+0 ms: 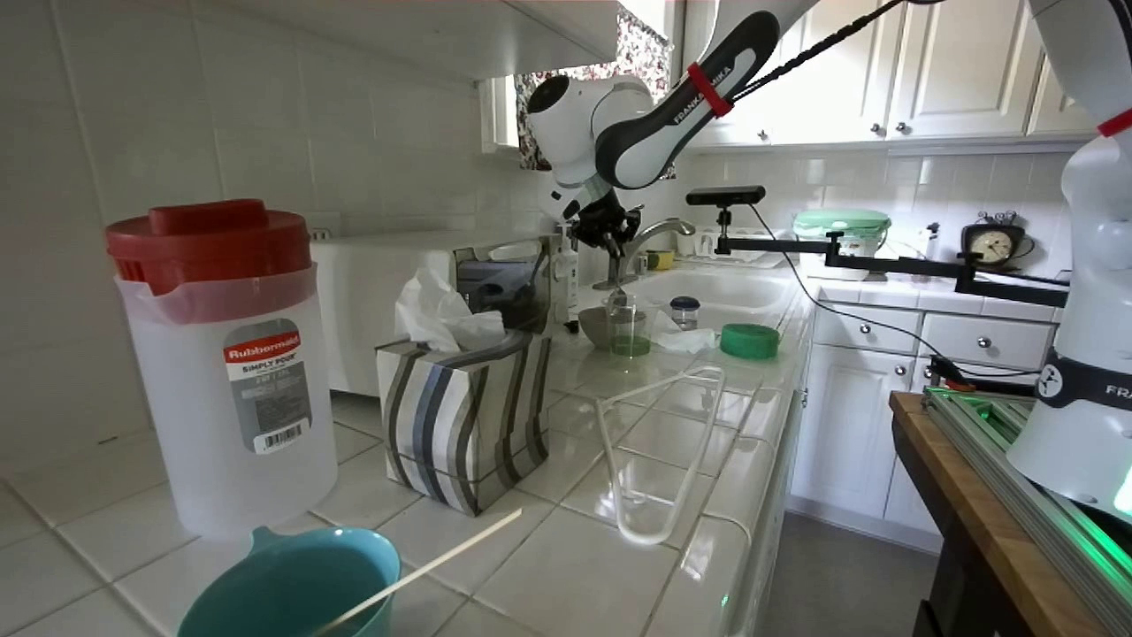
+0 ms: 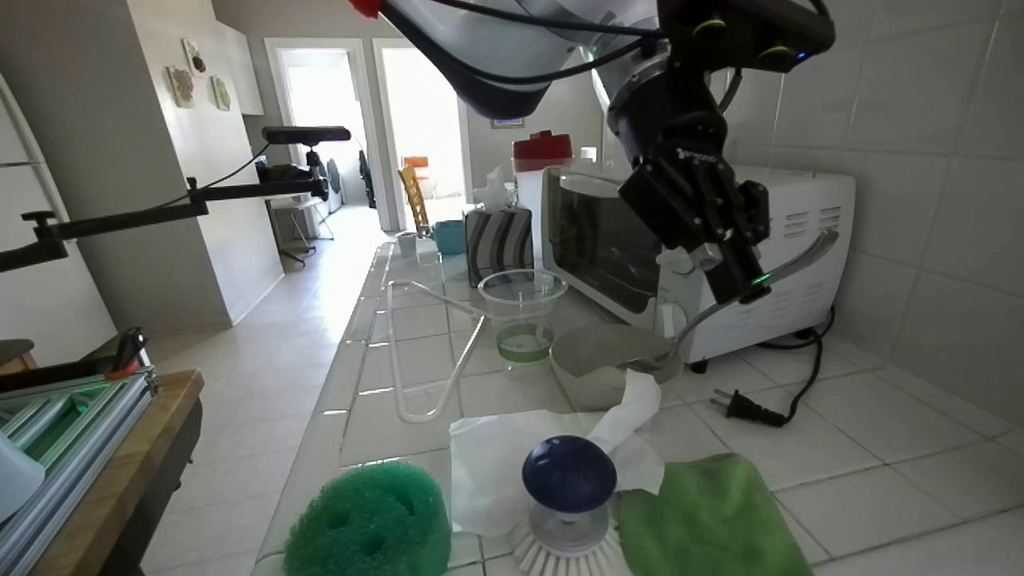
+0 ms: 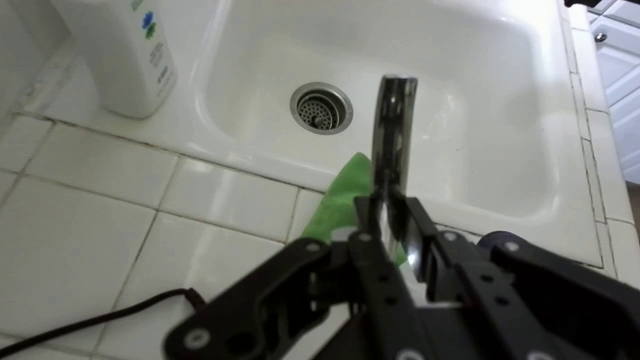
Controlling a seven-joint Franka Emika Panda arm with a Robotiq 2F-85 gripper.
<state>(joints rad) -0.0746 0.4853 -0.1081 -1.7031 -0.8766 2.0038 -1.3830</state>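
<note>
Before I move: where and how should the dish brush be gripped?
Best bet: take the dish brush by its navy knob, from straight above; it stands bristles-down, rounded knob uppermost, with green cloth and white paper crowding its base. The fingers, shut on the metal utensil, must let go first.

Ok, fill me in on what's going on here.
A white-and-black robot arm holds a shiny silver metal utensil, probably a spoon, in its shut black claw. The utensil's lower end appears to dip into a round grey-beige bowl on the white tiled counter. A clear plastic cup with green at its bottom stands beside the bowl. A black two-pronged plug lies loose near the white toaster oven.
</note>
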